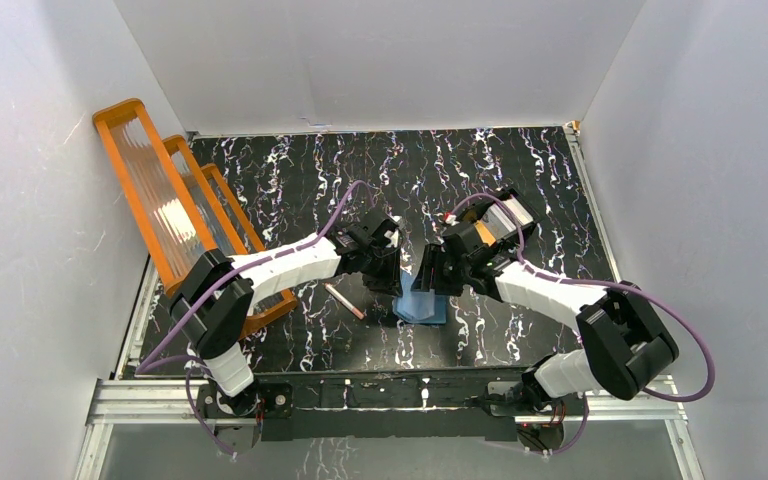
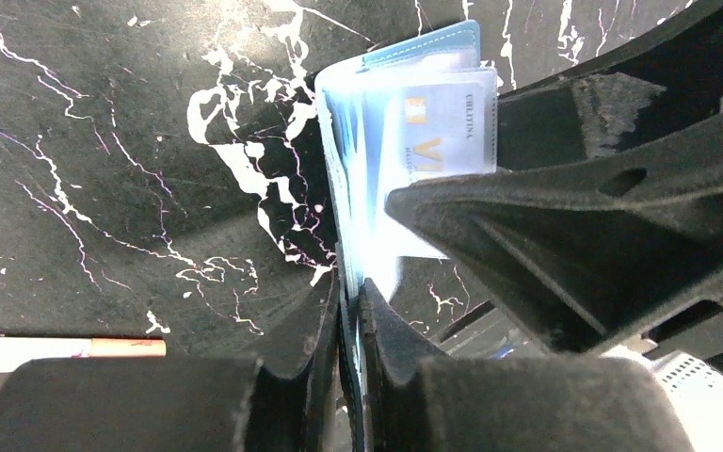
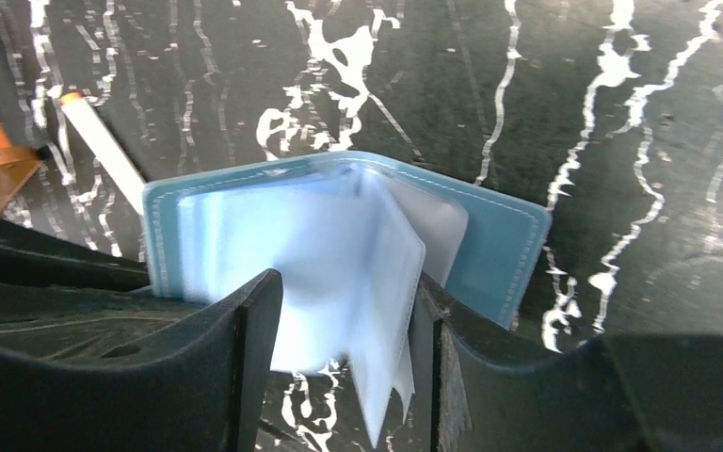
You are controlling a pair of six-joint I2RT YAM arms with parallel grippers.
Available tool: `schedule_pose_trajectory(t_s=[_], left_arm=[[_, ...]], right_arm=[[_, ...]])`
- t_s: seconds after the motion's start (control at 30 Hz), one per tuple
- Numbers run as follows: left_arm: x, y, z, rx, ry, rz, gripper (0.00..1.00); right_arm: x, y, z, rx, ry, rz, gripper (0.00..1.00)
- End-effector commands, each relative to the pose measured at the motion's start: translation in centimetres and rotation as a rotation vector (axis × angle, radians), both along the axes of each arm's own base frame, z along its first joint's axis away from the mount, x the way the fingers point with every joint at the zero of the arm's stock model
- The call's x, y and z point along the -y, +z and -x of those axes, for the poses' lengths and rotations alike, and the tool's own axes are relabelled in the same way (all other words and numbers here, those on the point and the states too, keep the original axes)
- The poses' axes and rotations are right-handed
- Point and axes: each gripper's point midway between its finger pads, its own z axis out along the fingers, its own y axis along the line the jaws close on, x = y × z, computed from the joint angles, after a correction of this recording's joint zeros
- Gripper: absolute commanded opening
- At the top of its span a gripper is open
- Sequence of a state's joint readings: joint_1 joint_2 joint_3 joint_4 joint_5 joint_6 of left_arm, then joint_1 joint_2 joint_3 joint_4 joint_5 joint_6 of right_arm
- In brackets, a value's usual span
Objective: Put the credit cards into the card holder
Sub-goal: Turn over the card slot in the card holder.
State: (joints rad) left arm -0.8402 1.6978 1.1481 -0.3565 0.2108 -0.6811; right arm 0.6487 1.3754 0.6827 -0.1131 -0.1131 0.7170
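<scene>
The teal-blue card holder stands open on the black marble table, between both grippers. My left gripper is shut on the edge of its cover. A silver-white credit card with a gold chip sits in one clear pocket. In the right wrist view the card holder fans its clear pocket leaves toward me. My right gripper is open and straddles those leaves, one finger left of them and the other against the rightmost leaf. It holds no card.
A white pen-like stick with an orange end lies left of the holder. A big orange ribbed rack leans along the left wall. A black tray with orange and pale cards sits behind my right wrist.
</scene>
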Motion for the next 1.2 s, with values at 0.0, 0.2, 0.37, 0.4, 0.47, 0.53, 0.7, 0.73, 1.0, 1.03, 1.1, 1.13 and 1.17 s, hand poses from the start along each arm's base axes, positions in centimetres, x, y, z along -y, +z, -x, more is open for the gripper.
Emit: schedule_pose_trajectory(t_s=[0.0, 0.2, 0.37, 0.4, 0.47, 0.53, 0.7, 0.73, 1.0, 1.03, 1.1, 1.13, 1.17], left_arm=[[-0.4, 1.2, -0.3, 0.034, 0.018, -0.004, 0.0], [-1.1, -0.2, 0.1, 0.036, 0.043, -0.01, 0.0], [-1.3, -0.5, 0.0, 0.052, 0.043, -0.002, 0.0], [-1.5, -0.8, 0.2, 0.05, 0.042, -0.009, 0.0], [-1.8, -1.0, 0.2, 0.058, 0.045, -0.012, 0.0], [-1.8, -0.9, 0.3, 0.068, 0.042, 0.004, 0.0], [-1.6, -0.2, 0.4, 0.082, 0.049, 0.043, 0.01], [-1.7, -0.3, 0.5, 0.079, 0.048, 0.043, 0.02], [-1.2, -0.1, 1.1, 0.062, 0.049, 0.095, 0.05], [-1.2, -0.1, 1.1, 0.062, 0.052, 0.099, 0.05], [-1.2, 0.0, 1.1, 0.064, 0.055, 0.105, 0.05], [-1.2, 0.1, 1.1, 0.064, 0.055, 0.109, 0.05], [-1.2, 0.1, 1.2, 0.064, 0.056, 0.112, 0.05]], right_arm=[[1.6, 0.8, -1.0, 0.052, -0.031, 0.105, 0.58], [3.4, 0.7, -1.0, 0.078, -0.045, 0.181, 0.58], [3.4, 1.8, -1.3, 0.095, -0.02, 0.193, 0.59], [3.6, 2.2, -1.5, 0.105, -0.015, 0.207, 0.59], [3.9, 3.6, -2.3, 0.145, -0.012, 0.229, 0.6], [4.4, 5.2, -3.6, 0.2, -0.013, 0.244, 0.61], [7.1, 8.6, -8.5, 0.348, -0.026, 0.356, 0.62], [7.8, 8.9, -9.6, 0.376, -0.03, 0.397, 0.62], [14.1, 8.1, -16.1, 0.456, 0.032, 0.712, 0.65], [15.2, 7.9, -16.7, 0.453, 0.026, 0.752, 0.66], [17.0, 7.2, -17.7, 0.432, 0.031, 0.798, 0.67], [17.8, 7.1, -18.1, 0.428, 0.033, 0.82, 0.67], [18.3, 7.1, -18.5, 0.431, 0.037, 0.84, 0.68]])
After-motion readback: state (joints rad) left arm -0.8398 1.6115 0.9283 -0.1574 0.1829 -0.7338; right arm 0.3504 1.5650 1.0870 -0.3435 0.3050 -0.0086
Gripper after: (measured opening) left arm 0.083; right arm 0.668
